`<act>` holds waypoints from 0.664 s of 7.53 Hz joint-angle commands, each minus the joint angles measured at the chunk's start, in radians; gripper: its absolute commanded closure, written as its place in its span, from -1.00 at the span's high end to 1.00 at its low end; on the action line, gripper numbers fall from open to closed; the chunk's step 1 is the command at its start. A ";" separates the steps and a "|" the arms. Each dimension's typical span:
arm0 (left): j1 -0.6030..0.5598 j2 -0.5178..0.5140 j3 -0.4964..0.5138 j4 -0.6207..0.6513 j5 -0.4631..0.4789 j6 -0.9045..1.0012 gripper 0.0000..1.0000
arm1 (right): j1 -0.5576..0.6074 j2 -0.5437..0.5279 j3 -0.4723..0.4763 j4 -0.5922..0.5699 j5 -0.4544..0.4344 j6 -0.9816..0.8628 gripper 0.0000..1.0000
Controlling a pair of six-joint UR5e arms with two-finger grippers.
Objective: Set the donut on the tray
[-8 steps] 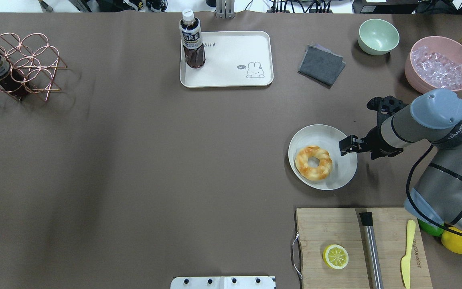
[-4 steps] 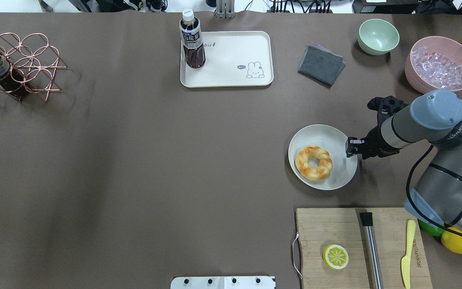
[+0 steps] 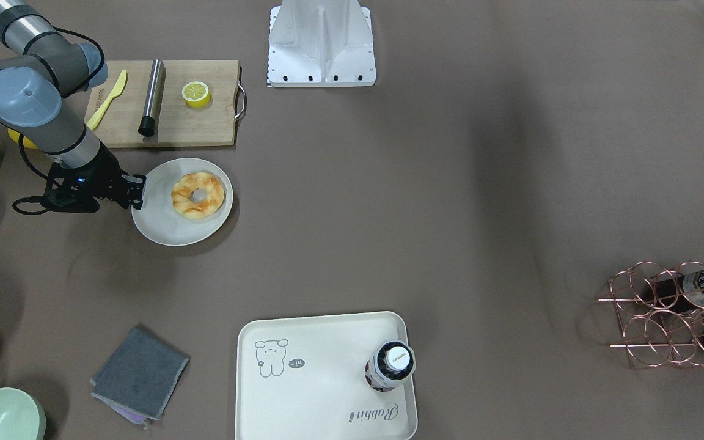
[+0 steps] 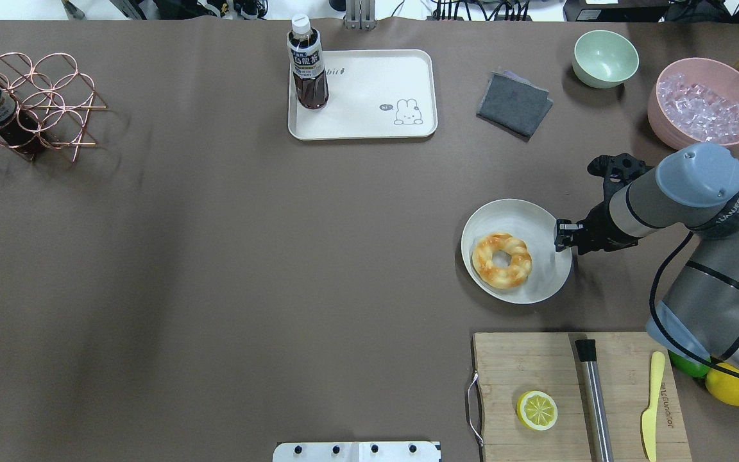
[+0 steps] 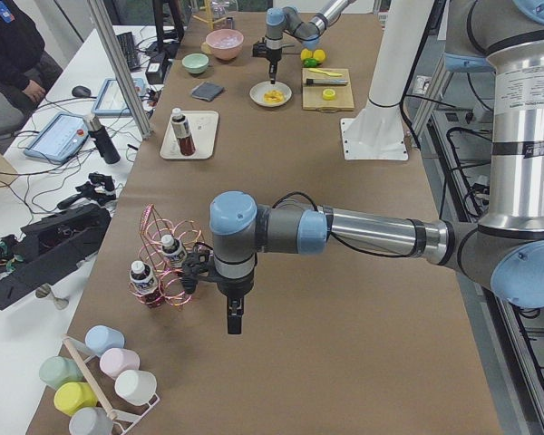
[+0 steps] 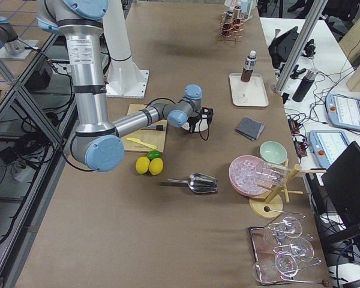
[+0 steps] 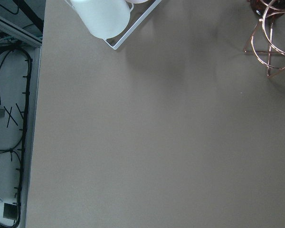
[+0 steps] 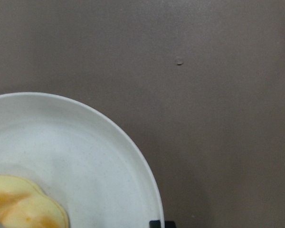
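The donut (image 4: 501, 259), a twisted golden ring, lies on a round white plate (image 4: 536, 218) right of the table's middle. It also shows in the front view (image 3: 198, 195) and at the bottom left of the right wrist view (image 8: 23, 204). My right gripper (image 4: 563, 239) points down at the plate's right rim, a hand's width from the donut; its jaws look shut on the rim. The cream tray (image 4: 376, 96) with the rabbit drawing lies at the far middle. My left gripper (image 5: 233, 322) hangs over bare table far to the left; I cannot tell its state.
A dark tea bottle (image 4: 307, 64) stands on the tray's left end. A grey cloth (image 4: 514, 102), a green bowl (image 4: 605, 58) and a pink bowl of ice (image 4: 703, 106) lie behind the plate. A wooden board (image 4: 523, 372) with a lemon half (image 4: 537, 410) lies in front.
My right gripper has drawn back to the right, from over the plate's inner part to its right rim, within the first half second. The donut and plate have not moved.
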 commanded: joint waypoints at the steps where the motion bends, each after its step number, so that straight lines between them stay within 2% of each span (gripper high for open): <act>1: 0.002 -0.006 0.003 -0.001 0.000 0.000 0.96 | 0.001 0.002 0.006 0.075 0.012 0.047 -1.00; 3: 0.002 -0.007 0.003 -0.002 0.000 0.000 0.96 | 0.064 0.002 0.004 0.188 0.097 0.113 -1.00; 4: 0.002 -0.013 0.004 -0.001 0.000 0.000 0.96 | 0.096 0.004 0.004 0.208 0.146 0.116 -1.00; 5: 0.002 -0.013 0.003 -0.001 0.000 0.000 0.96 | 0.114 0.007 0.006 0.210 0.159 0.115 -1.00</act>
